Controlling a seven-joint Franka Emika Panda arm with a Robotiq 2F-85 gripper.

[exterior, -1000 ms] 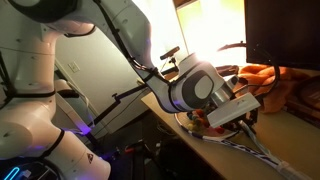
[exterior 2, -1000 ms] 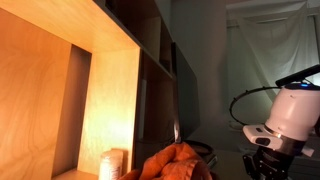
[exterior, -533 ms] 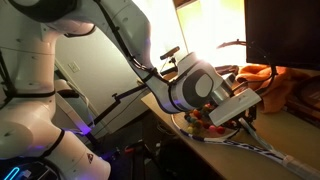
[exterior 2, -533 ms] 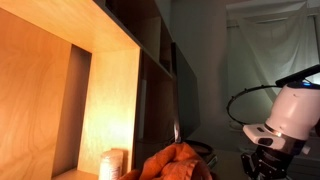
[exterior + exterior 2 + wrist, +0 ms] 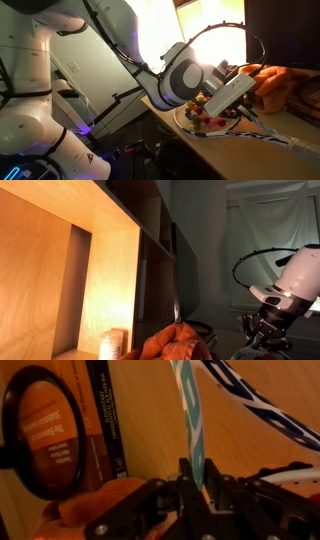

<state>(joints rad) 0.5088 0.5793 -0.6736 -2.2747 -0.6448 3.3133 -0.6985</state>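
Note:
My gripper [image 5: 196, 482] is shut on a teal and white striped part of a racket, which runs straight up from between the jaws in the wrist view. The racket's blue and white frame [image 5: 265, 410] curves across the top right. In an exterior view the gripper [image 5: 244, 110] tilts down over a light wooden table [image 5: 250, 160], and the racket's thin shaft [image 5: 288, 140] stretches low to the right. From the opposite side, in an exterior view, the gripper [image 5: 262, 332] shows dark at the right edge; the racket is hidden there.
A crumpled orange cloth [image 5: 275, 80] lies beyond the gripper, also seen as an orange cloth [image 5: 178, 342]. A dish with colourful bits [image 5: 203, 120] sits under the wrist. Flat books [image 5: 105, 420] and a round black ring lie behind. Tall wooden shelves [image 5: 100, 260] fill one side.
The wrist has swung and tilted, and the gripper points less steeply down. The racket has shifted with it, its shaft now stretching further right. The arm's cable arches higher.

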